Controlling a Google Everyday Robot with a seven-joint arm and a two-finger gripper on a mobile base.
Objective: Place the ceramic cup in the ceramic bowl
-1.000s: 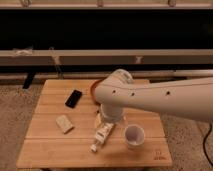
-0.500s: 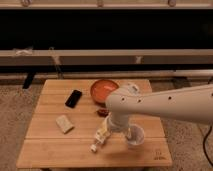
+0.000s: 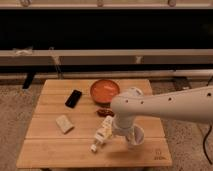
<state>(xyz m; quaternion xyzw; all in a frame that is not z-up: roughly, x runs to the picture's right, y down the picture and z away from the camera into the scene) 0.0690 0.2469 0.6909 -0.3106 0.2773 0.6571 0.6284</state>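
Observation:
The ceramic cup stands upright on the wooden table, right of the middle and near the front edge; only its right side shows. My gripper hangs straight down from the thick white arm and is at the cup, covering its left part. The ceramic bowl, orange-red inside, sits at the back middle of the table, well behind the cup and apart from the gripper.
A long white labelled bottle lies just left of the gripper. A small dark red item lies between bottle and bowl. A black phone and a beige block lie on the left. A dark wall with rails stands behind.
The arm has swung down and to the right, uncovering the bowl. The gripper has dropped from above the bottle to the cup.

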